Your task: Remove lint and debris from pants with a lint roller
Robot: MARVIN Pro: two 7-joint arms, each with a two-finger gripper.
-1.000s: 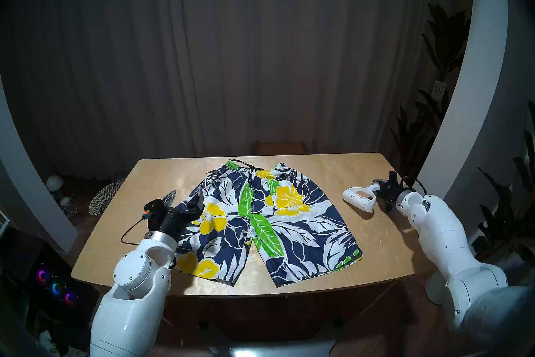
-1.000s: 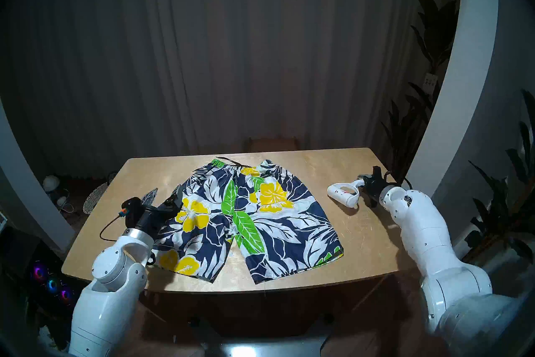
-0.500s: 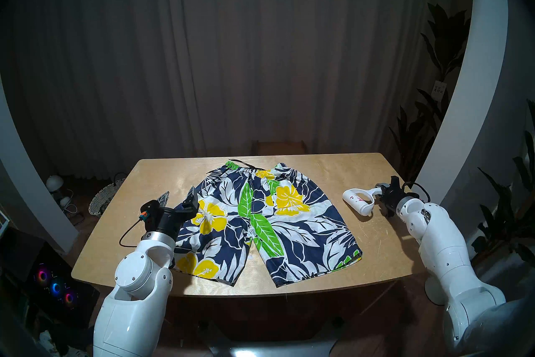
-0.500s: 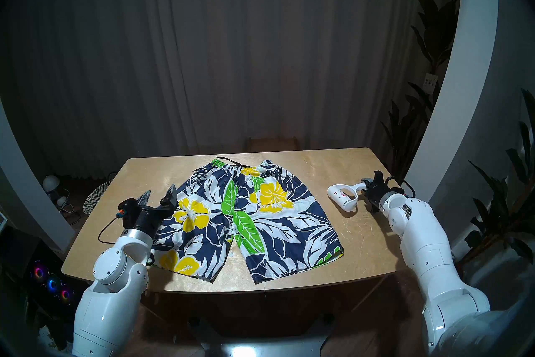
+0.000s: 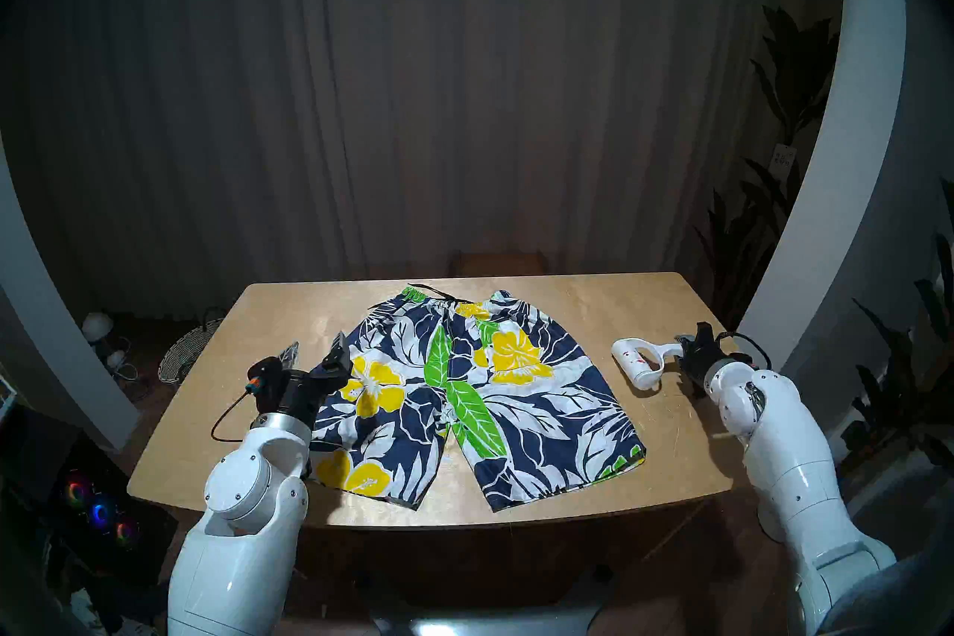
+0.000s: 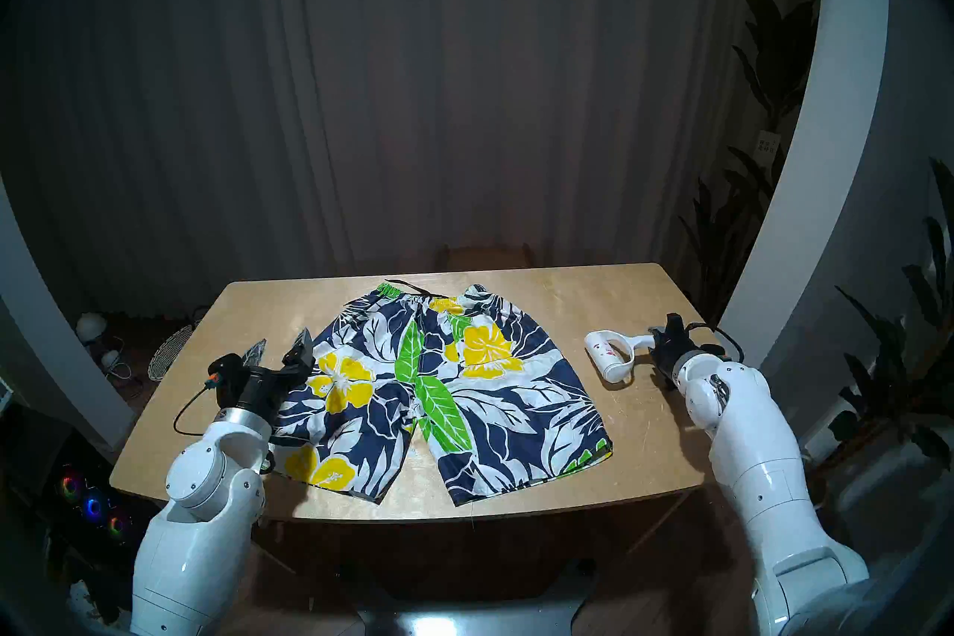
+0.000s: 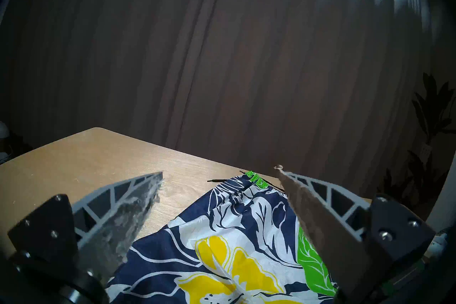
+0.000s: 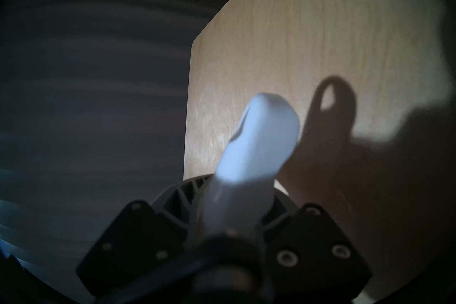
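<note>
From here, my left gripper (image 5: 316, 350) hovers spread wide over the left edge of the pants (image 5: 475, 392), which lie flat on the table (image 5: 568, 304). My right gripper (image 5: 689, 345) pinches the lint roller (image 5: 640, 359) handle. I can read no writing.

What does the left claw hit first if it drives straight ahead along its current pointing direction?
Probably nothing on the table. The left claw is open and points about level above the shorts and table; its line seems to run on to the curtain. Depth is unclear.
</note>
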